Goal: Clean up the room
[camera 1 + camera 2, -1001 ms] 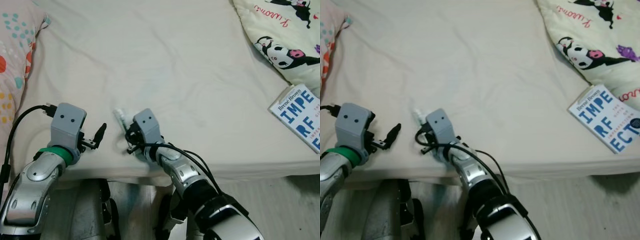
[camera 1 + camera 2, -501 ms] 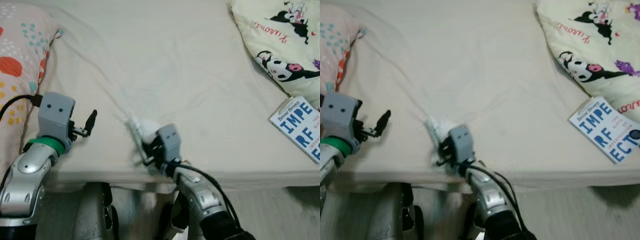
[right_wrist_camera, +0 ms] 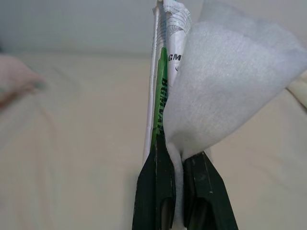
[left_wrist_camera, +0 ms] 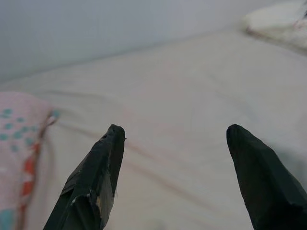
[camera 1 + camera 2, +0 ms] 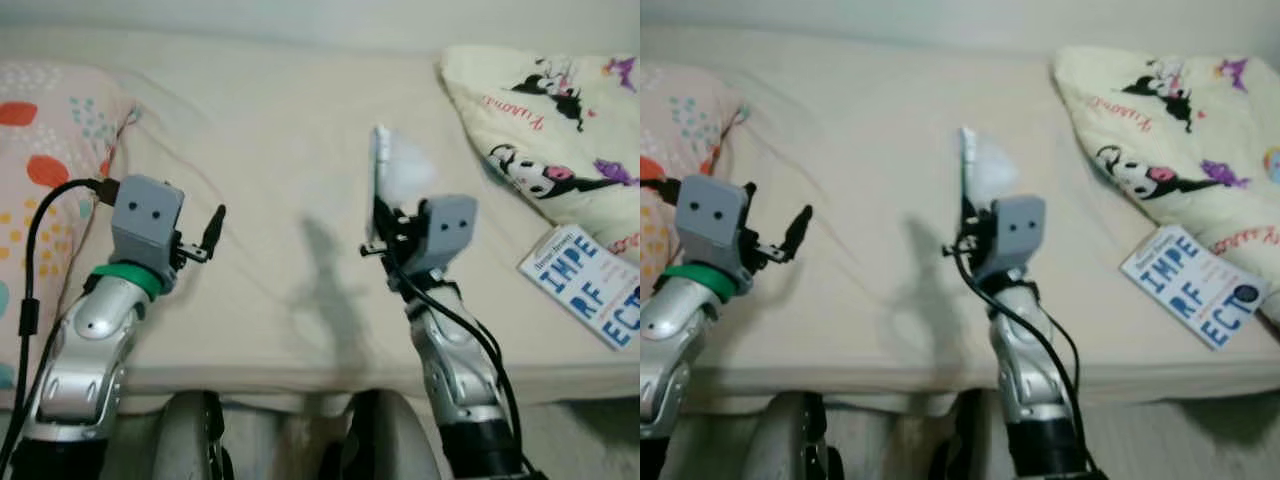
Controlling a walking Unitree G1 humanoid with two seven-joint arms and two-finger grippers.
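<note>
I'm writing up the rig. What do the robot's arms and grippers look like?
Both arms are jointed silver metal with black cables. Each wrist carries a grey box. The left arm has a green wrist band. The left gripper and right gripper have long, tapered black fingers.

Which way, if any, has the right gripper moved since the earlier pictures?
Yes. The right gripper, shut on a wrapper and tissue, has risen from the bed edge, nearer the book.

The cream-sheeted bed lies bare between both arms. A dotted pink pillow bounds its left. A cartoon-print quilt and blue-lettered white book crowd the right.
</note>
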